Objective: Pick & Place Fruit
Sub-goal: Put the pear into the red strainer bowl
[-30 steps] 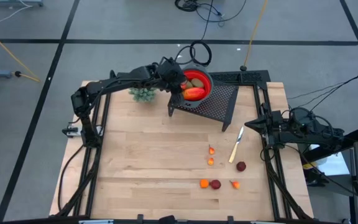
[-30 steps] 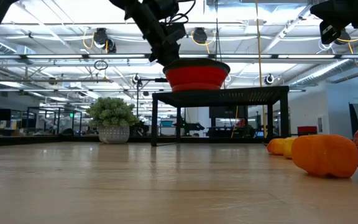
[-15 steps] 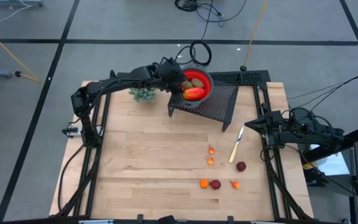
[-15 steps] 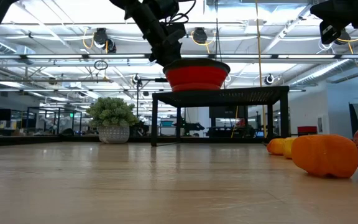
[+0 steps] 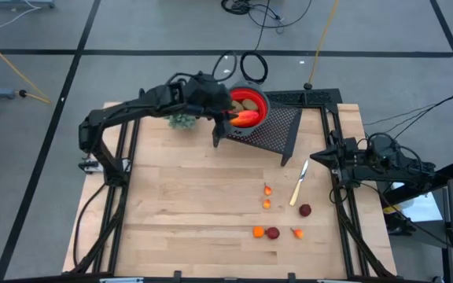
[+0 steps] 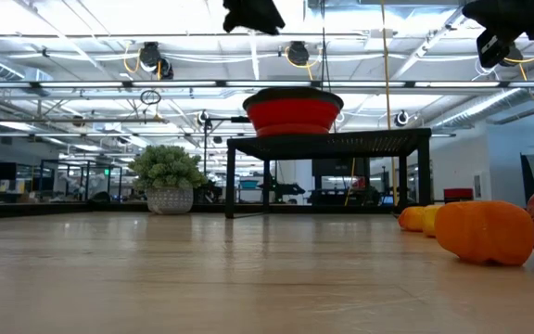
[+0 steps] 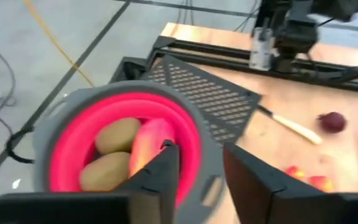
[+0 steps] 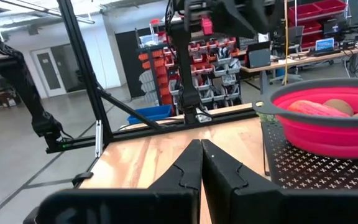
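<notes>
A red bowl (image 5: 250,104) with a grey rim stands on a black perforated stand (image 5: 270,130) at the table's far side. In the bowl lie two olive-brown ovals (image 7: 118,135) and a longer red-orange piece (image 7: 149,142). Several small orange and dark-red bits (image 5: 273,232) lie on the wood near the right side. My left gripper (image 7: 201,171) hangs open above the bowl's left rim and touches nothing; the low view shows it high above the bowl (image 6: 292,111). My right gripper (image 8: 201,152) waits shut at the table's right edge (image 5: 311,158).
A green bushy plant ball (image 5: 181,119) in a small pot sits left of the stand. A knife with a pale handle (image 5: 299,184) lies right of the small bits. The wooden table's middle and left (image 5: 179,204) are bare board. Black frame rails run along both sides.
My left gripper has risen up and sideways from the bowl's rim and now hangs well above it, with its arm drawn slightly toward the table's left. The bowl and the fruit in it have stayed in place.
</notes>
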